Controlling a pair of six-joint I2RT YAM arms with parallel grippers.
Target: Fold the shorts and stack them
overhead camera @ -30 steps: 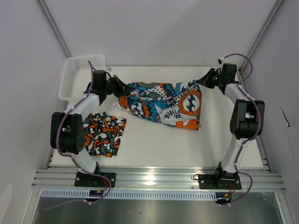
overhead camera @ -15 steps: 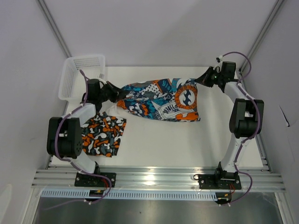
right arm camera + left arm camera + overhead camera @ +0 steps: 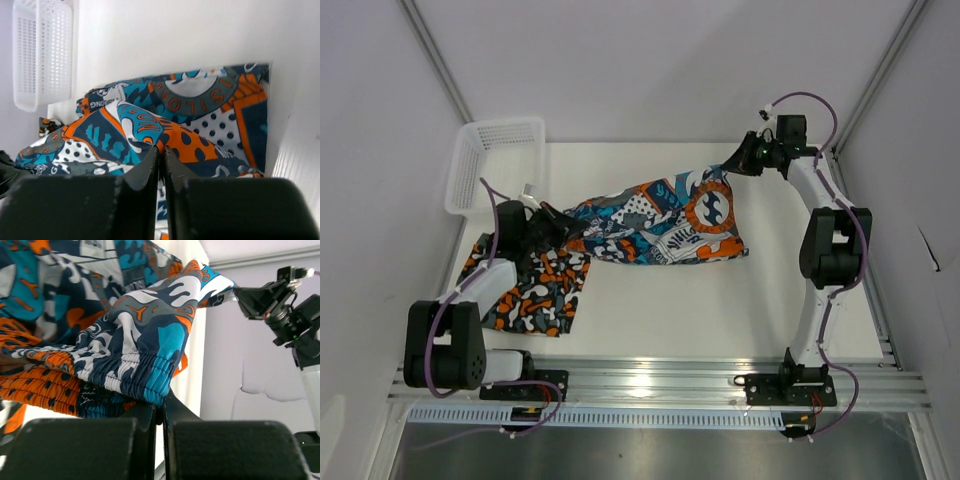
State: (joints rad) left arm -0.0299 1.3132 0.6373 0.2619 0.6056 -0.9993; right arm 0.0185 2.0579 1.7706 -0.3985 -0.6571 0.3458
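**Over the middle of the counter, graphic-print shorts [image 3: 660, 220] drawn across**

Left fingers [image 3: 558, 224], clamped on the waistband [image 3: 130, 375], have pulled it nearer and leftward, above the folded camouflage shorts [image 3: 535, 290] on the counter [image 3: 660, 300]. The right fingers [image 3: 732, 168], pinched on the far corner, have risen. Stacking looks close. The white mesh basket [image 3: 465, 175], far left, shows nothing inside

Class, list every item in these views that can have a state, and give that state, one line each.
graphic shorts: unfolded, held stretched between both tools.
camouflage shorts: folded, lying flat on the table.
basket: upright, nothing seen inside.
left tool: shut on the graphic shorts' waistband.
right tool: shut on the graphic shorts' far corner.
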